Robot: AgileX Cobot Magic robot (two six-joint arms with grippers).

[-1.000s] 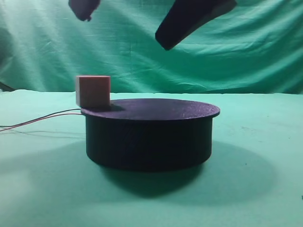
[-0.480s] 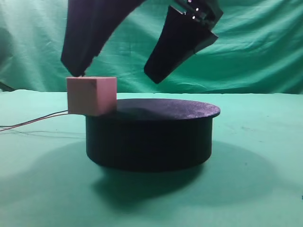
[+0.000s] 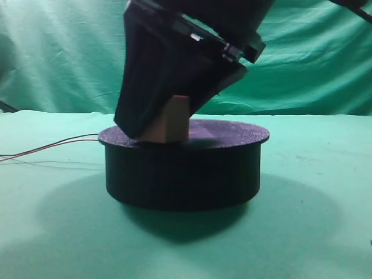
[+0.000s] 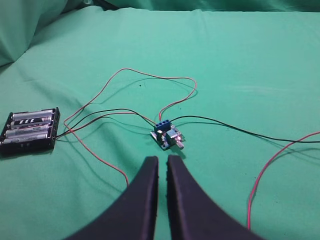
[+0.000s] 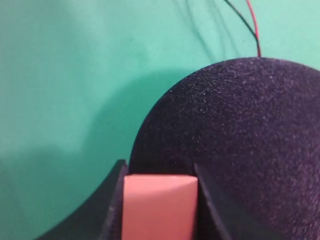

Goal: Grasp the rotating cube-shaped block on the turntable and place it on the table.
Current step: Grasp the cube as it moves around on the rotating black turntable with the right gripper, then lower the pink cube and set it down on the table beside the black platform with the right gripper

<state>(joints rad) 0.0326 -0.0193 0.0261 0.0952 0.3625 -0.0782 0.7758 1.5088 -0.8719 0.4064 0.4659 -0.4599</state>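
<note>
The pinkish-beige cube-shaped block sits on the left part of the black turntable on the green table. My right gripper has come down over it, one black finger on each side. In the right wrist view the block fills the space between the fingers of the right gripper, both touching its sides, above the textured disc. My left gripper is shut and empty, hovering over green cloth. It is out of the exterior view.
Thin red wires trail left from the turntable. Below the left gripper lie a black battery holder, a small blue circuit board and looping red and black wires. A green backdrop hangs behind.
The right gripper dropped from the top of the view onto the turntable and closed round the block. The block rode from the disc's left rim toward its middle.
</note>
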